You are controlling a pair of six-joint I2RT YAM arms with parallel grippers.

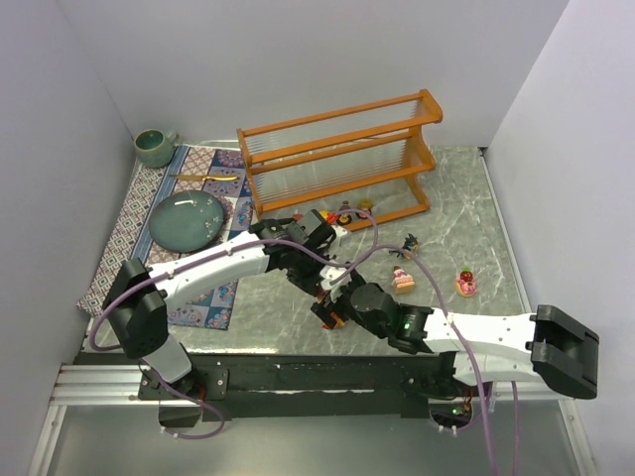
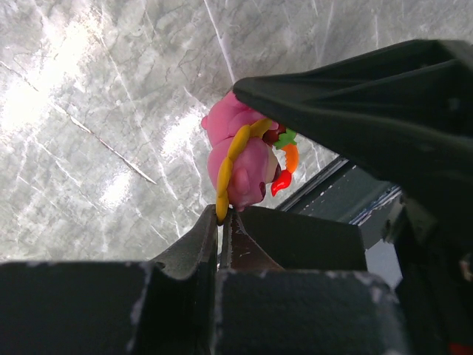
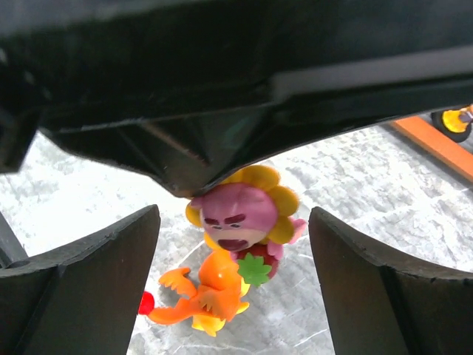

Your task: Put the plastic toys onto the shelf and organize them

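My left gripper [image 2: 222, 214] is shut on the yellow petal collar of a pink flower-faced plastic toy [image 2: 236, 151], held over the marble table. My right gripper [image 3: 233, 225] is open, its jaws standing wide on either side of that same toy [image 3: 240, 214] without touching it. An orange dragon toy [image 3: 214, 292] with a red tail tip sits just under the pink one; I cannot tell if they touch. In the top view both grippers [image 1: 327, 286] [image 1: 335, 305] meet at mid-table, in front of the shelf [image 1: 337, 159]. More toys [image 1: 403, 279] [image 1: 465, 283] [image 1: 409, 243] stand on the table to the right.
Four small toys [image 1: 344, 213] [image 1: 365, 206] sit by the shelf's bottom rail. A patterned mat [image 1: 139, 223] with a teal plate [image 1: 189, 220] lies at left, a green cup [image 1: 155, 147] behind it. White walls close in on both sides.
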